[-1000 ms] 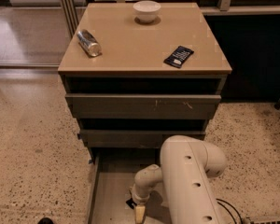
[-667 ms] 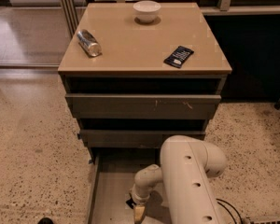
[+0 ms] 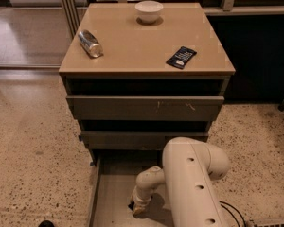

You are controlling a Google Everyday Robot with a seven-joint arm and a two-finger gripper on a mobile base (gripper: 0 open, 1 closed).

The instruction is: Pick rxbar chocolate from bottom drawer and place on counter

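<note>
From where I stand, the bottom drawer [image 3: 109, 193] is pulled out toward the robot, its plain grey floor showing on the left side. The two drawers above it [image 3: 144, 108] are not drawn out the same way. The pale arm [image 3: 194, 183] bends down over the drawer's right half, and the gripper [image 3: 138, 207] hangs low inside, close to the drawer floor near the front edge. Whether it is spread apart or clamped on anything I cannot tell; the wrist hides that.

I cannot plainly see the rxbar chocolate. A dark scrap [image 3: 131, 205] shows just beside the gripper's tip, and it may be the bar, but I would not swear to it.

Up on the tan tabletop [image 3: 132, 41] lie three things well apart from one another: a white bowl [image 3: 149, 11] at the back, a can [image 3: 90, 43] on its side toward the left, and a black bar with a white label [image 3: 181, 57] toward the right. That bar looks like a different snack, not the one wanted.

So, as I judge it, the drawer is open and the reach into it is made. The grasp is at best in progress, and lifting the bar out, carrying it up and setting it on a bare part of the tabletop all remain.
</note>
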